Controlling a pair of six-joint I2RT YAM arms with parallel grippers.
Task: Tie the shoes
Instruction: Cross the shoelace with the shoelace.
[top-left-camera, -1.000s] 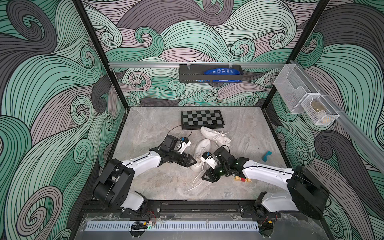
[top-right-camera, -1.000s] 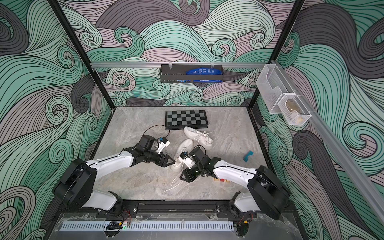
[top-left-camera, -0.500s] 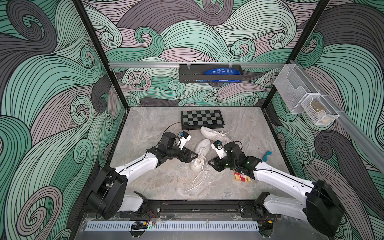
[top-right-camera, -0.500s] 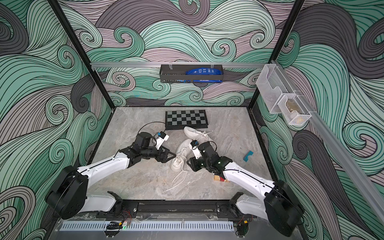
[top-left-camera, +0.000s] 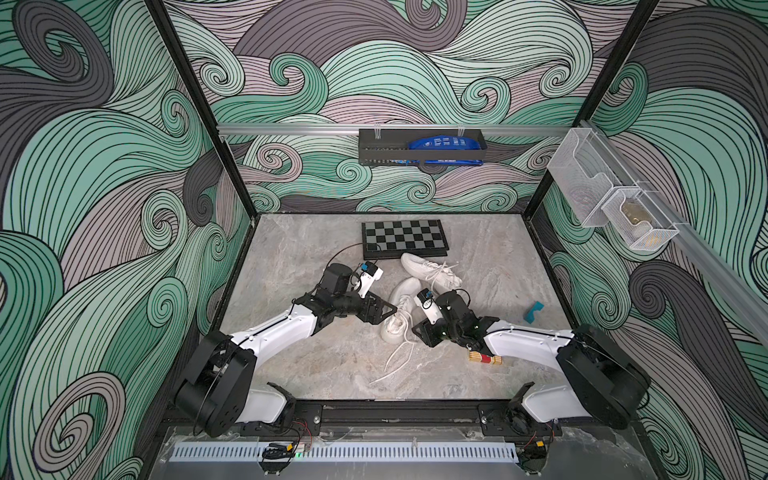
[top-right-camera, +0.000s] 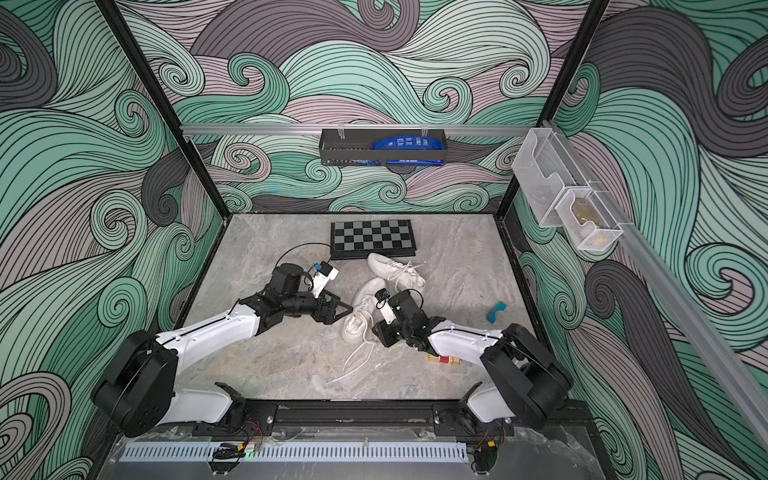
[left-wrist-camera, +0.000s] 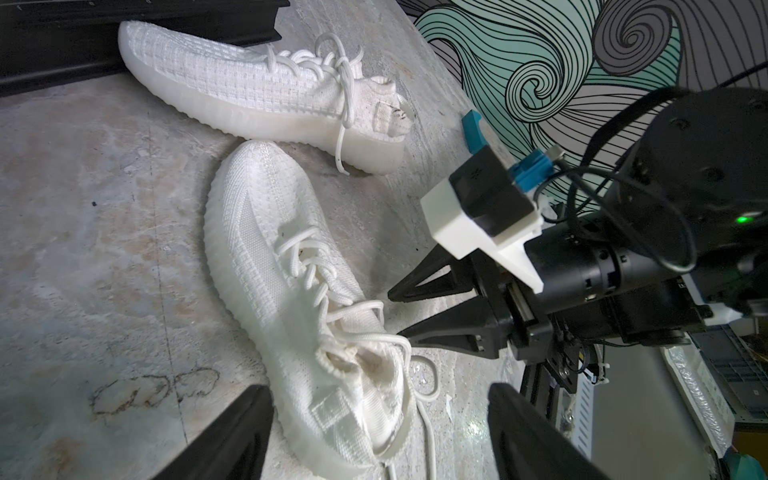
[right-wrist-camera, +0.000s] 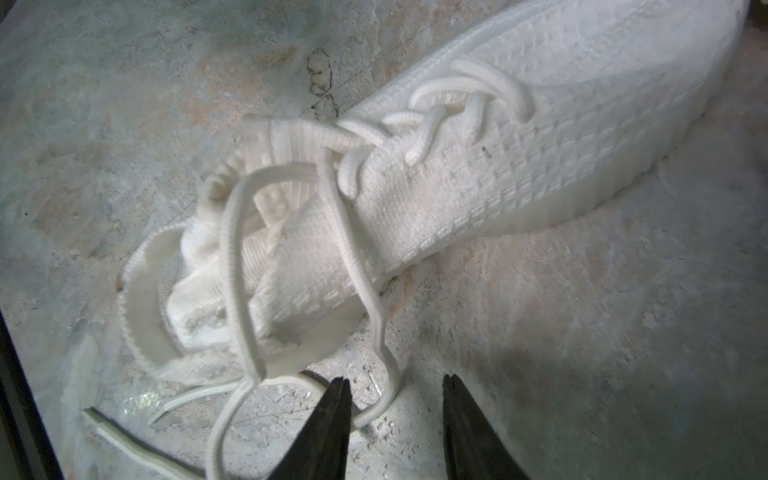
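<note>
On the marble table (top-left-camera: 316, 361), near its middle, the far shoe (top-left-camera: 424, 268) just in front of the chessboard (top-left-camera: 403, 239), and the near shoe (top-left-camera: 405, 293) with its toe close to the far one's sole and its heel toward the arms. Both white, both resting on their soles. On the near shoe, laces (right-wrist-camera: 230, 257) undone, with two long ends trailing over the table toward the front edge.

As for the left gripper (left-wrist-camera: 376, 388): released, jaws spread wide, one at each side of the near shoe's heel. Above it, not touching it.

As for the right gripper (right-wrist-camera: 395, 379): also unclenched, jaws a moderate way apart, low over the table just beside the same heel. Between its fingers (right-wrist-camera: 328, 428), a bend of loose lace, lying free and not pinched.

Well apart on the right side, a teal block (top-left-camera: 533, 311). Partly under the right arm, a small red and yellow stick (top-left-camera: 484, 357).
</note>
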